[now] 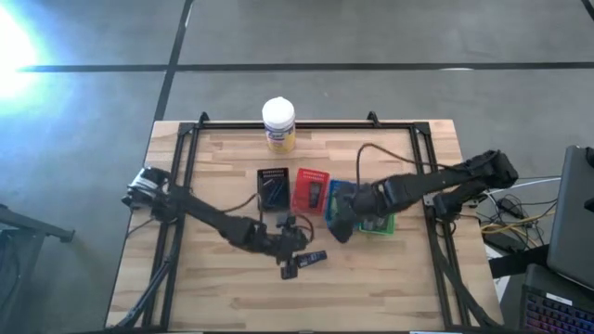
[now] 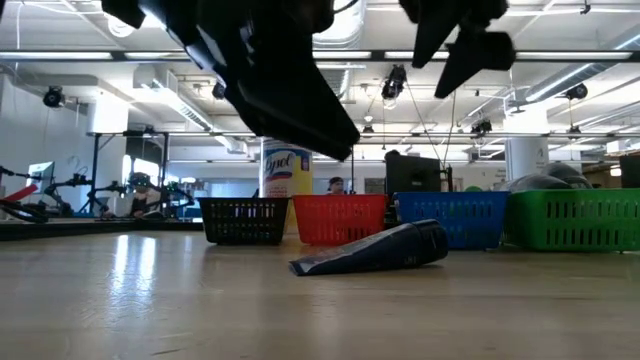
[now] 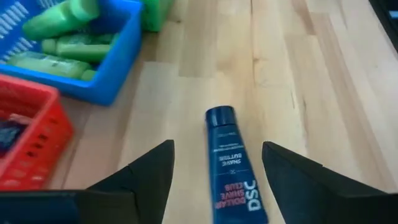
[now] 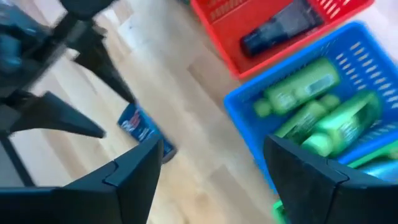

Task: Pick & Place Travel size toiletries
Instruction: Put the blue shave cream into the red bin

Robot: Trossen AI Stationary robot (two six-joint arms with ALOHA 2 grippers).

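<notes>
Between the spread fingers of the left gripper (image 3: pixel 214 186) lies a dark navy packet (image 3: pixel 232 168), flat on the wooden table (image 3: pixel 298 93) and untouched by either finger. Its capped end points away from the gripper, and white and red lettering runs along its length. Ahead of the gripper and off to one side stand a blue tray (image 3: pixel 115 62) holding bright green tubes (image 3: pixel 68 46) and a red tray (image 3: pixel 31 143) beside it; nothing lies between the fingers and the packet.

From above, the left gripper (image 1: pixel 295 250) hangs over the table's near-middle, with the packet (image 1: pixel 314 258) just beside it. Beyond it runs a row of trays: black tray (image 1: pixel 273 186), red tray (image 1: pixel 311 191), blue tray (image 1: pixel 336 202) and green tray (image 1: pixel 380 223). Farther off stands a yellow jar (image 1: pixel 278 125) with a white cap.

The right gripper (image 4: pixel 208 180) hovers with its fingers wide apart and empty, above the blue tray (image 4: pixel 249 130) of green tubes (image 4: pixel 305 87).
</notes>
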